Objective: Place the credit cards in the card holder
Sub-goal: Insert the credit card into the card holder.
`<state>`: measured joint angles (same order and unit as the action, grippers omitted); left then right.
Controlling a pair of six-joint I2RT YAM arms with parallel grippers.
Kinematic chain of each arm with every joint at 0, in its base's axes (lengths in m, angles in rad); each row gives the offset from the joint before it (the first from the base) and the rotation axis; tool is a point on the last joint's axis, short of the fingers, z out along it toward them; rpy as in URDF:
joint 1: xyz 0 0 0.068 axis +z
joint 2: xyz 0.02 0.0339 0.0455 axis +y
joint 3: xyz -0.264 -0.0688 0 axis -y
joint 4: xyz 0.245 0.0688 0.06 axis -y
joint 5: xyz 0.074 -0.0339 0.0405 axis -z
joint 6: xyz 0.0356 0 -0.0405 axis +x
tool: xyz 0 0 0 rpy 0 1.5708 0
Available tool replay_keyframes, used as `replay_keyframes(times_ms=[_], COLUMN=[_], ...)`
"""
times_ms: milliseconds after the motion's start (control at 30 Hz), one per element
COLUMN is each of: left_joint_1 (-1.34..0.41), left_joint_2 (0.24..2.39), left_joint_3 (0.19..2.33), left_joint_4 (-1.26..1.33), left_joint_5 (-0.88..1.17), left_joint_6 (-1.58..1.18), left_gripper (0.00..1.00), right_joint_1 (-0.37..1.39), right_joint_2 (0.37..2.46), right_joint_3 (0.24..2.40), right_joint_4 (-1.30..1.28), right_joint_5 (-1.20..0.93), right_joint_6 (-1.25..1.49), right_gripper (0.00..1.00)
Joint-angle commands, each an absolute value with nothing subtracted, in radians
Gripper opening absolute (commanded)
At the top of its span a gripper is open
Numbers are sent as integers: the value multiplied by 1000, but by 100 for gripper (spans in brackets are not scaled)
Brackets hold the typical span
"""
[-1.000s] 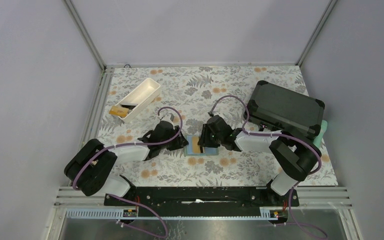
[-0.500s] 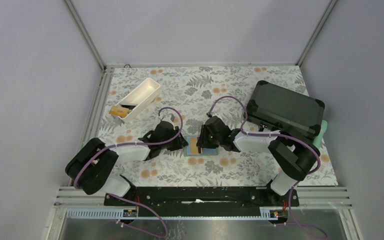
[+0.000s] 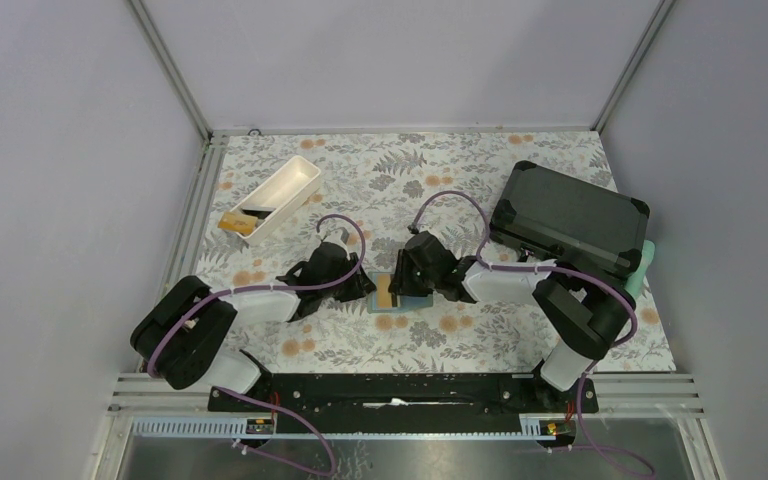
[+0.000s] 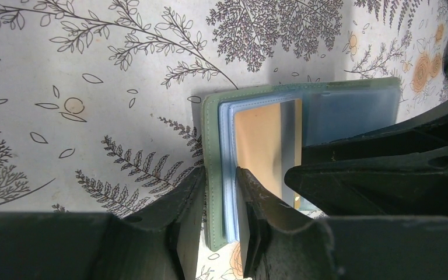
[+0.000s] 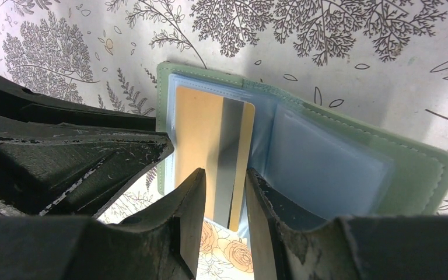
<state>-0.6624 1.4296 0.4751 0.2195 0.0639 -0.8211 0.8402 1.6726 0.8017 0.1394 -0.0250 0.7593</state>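
The sage-green card holder (image 3: 381,308) lies open on the flowered table between my two arms. Its pale blue pockets (image 5: 326,163) face up. My left gripper (image 4: 220,175) is shut on the holder's left edge (image 4: 213,134), pinching the green cover and the blue leaves. A gold-orange credit card (image 5: 198,134) with a grey stripe sits partly in the left pocket, its striped end sticking out toward the holder's middle. My right gripper (image 5: 226,175) hovers over that end with its jaws apart, and the stripe shows between them. From above, both grippers (image 3: 363,288) (image 3: 407,290) meet over the holder.
A white oblong tray (image 3: 295,180) stands at the back left, with another gold-orange card (image 3: 237,222) at its near end and something dark inside. A large black hard case (image 3: 570,218) fills the back right, with a mint-green thing (image 3: 644,265) beside it.
My right gripper has crept a little to the left over the card holder and hides more of it. The left arm has hardly moved.
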Motion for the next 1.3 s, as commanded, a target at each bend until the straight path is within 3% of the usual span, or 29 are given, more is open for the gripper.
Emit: replay_keyframes(times_ms=[0,267,667,1267], left_joint_1=[-667,-667,-667,-653], left_joint_2=[1415,1404,1370,1203], left_joint_3=[459,454,451,497], left_joint_4=[224,225,202,-18], left_joint_5=[92,95,79,-79], left_joint_6=[-831,-840,-837,-757], left_gripper=[29,30,31,56], right_joint_1=[863,871,883,884], right_joint_2=[1687,1700,1717,1547], right_joint_3=[849,860,863,875], right_joint_4=[147,145,126,51], right_joint_5=[-29,-29,-6,62], right_joint_6=[781,788,791,728], right_gripper=[38,35,41,54])
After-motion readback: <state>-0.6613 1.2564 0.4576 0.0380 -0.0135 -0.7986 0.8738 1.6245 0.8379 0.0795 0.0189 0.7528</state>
